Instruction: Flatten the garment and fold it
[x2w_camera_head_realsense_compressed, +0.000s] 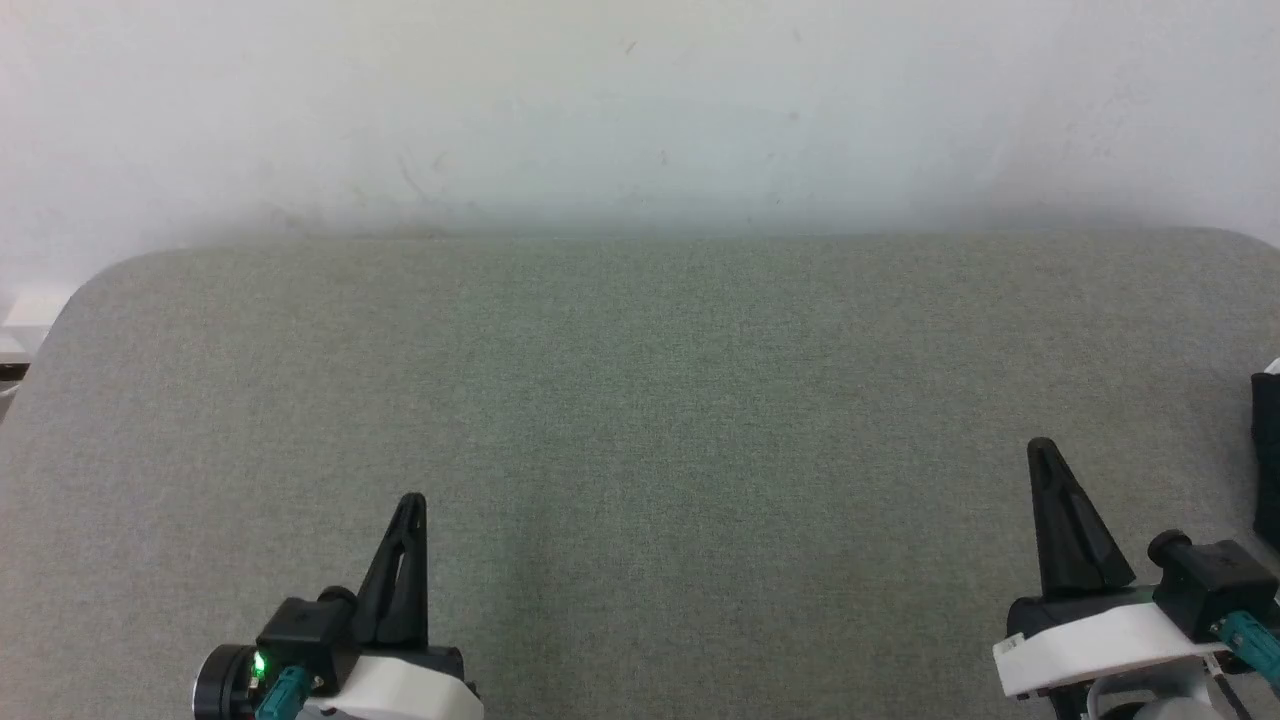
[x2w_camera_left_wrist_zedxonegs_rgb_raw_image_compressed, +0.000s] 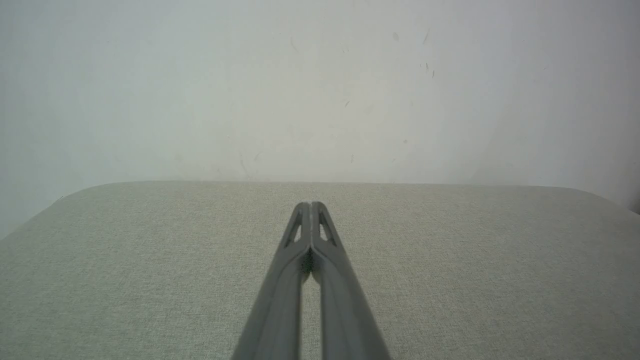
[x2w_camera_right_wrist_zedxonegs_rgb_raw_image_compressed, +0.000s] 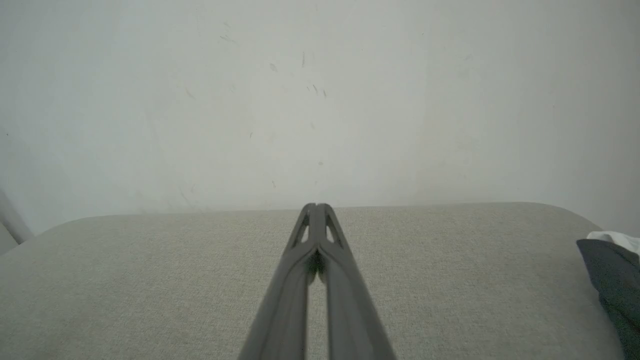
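At the right edge of the grey-green padded table (x2w_camera_head_realsense_compressed: 640, 400) lies a bit of the garment (x2w_camera_head_realsense_compressed: 1266, 450): black cloth with a sliver of white, most of it out of frame. The right wrist view catches the same dark cloth with a white edge, the garment (x2w_camera_right_wrist_zedxonegs_rgb_raw_image_compressed: 612, 270), at its far right. My right gripper (x2w_camera_head_realsense_compressed: 1042, 450) hovers low at the lower right, shut and empty, a short way left of the cloth. My left gripper (x2w_camera_head_realsense_compressed: 412, 503) sits at the lower left, shut on nothing. Each wrist view shows its own tips pressed together: left gripper (x2w_camera_left_wrist_zedxonegs_rgb_raw_image_compressed: 310, 205), right gripper (x2w_camera_right_wrist_zedxonegs_rgb_raw_image_compressed: 315, 206).
A white wall (x2w_camera_head_realsense_compressed: 640, 110) rises directly behind the table's far edge. The table has rounded far corners; beyond its left corner a pale object (x2w_camera_head_realsense_compressed: 25, 315) sits off the surface.
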